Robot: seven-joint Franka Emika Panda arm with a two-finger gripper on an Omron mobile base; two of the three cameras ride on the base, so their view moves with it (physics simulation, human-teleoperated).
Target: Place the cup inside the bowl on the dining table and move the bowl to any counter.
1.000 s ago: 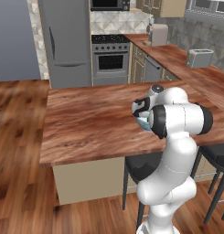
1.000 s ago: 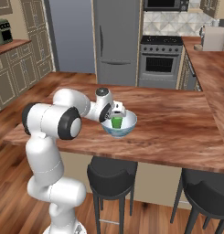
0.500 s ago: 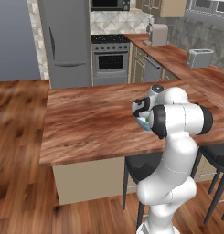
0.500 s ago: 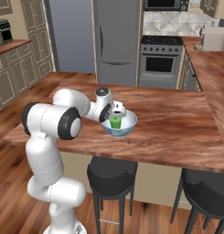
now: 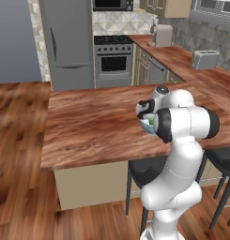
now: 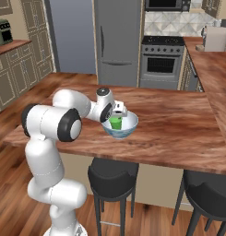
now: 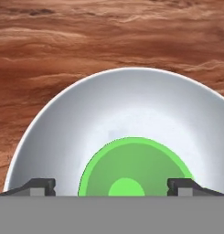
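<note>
Standing upright in the bowl point(image 7: 63, 119), the cup point(image 7: 131, 167) sits between parted jaws

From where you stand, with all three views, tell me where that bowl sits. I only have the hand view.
Observer: The bowl sits on the dining table, near its front edge.
Operator: Report the cup's pose.
Observer: The cup stands upright inside the bowl.
Operator: Say what is below that edge.
Observer: A dark stool stands right under it.
</note>
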